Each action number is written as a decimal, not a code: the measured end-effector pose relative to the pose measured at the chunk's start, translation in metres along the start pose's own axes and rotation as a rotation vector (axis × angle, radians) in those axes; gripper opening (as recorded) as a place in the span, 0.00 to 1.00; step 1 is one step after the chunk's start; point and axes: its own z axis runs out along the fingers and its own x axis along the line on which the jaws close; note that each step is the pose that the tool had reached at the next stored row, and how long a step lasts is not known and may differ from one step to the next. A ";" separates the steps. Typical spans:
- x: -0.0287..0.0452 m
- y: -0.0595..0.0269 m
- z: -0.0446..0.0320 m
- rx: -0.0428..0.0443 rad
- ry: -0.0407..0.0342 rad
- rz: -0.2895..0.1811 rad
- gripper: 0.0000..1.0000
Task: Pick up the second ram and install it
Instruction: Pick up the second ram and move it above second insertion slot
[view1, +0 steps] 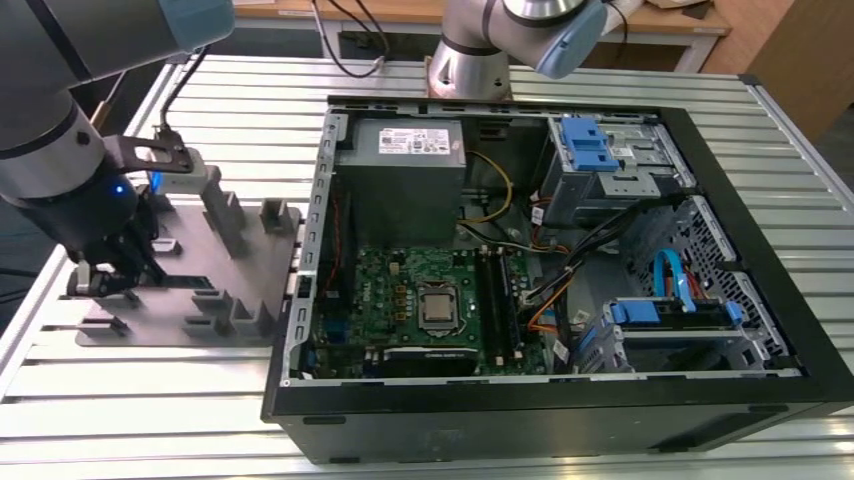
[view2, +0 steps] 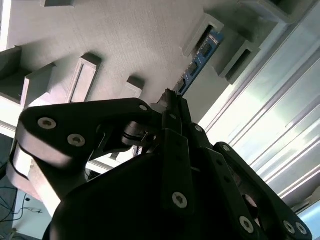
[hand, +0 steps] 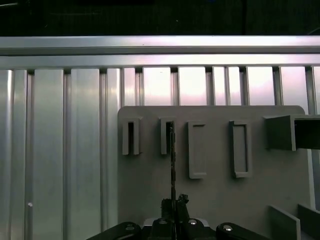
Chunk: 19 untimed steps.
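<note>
Exterior view's left: our tool (view1: 104, 283) clamps the second ram (view2: 198, 60), a light, stiff, fragile sliver; we judge its edges the safest hold.

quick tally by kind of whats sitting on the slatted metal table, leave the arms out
dark blue-green flat memory stick: 1
grey plastic fixture plate with upright posts: 1
open black computer case: 1
total: 3

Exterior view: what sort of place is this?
Likely a robot assembly bench: open computer case on a slatted metal table, grey fixture plate beside it, hand shut on the second ram.
</note>
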 end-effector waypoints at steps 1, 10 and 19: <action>-0.0001 0.0001 -0.0014 0.0000 0.0000 0.000 0.11; -0.0007 0.0006 -0.0130 0.0000 0.0000 0.000 0.11; -0.0014 0.0013 -0.0256 -0.0001 0.0000 0.000 0.11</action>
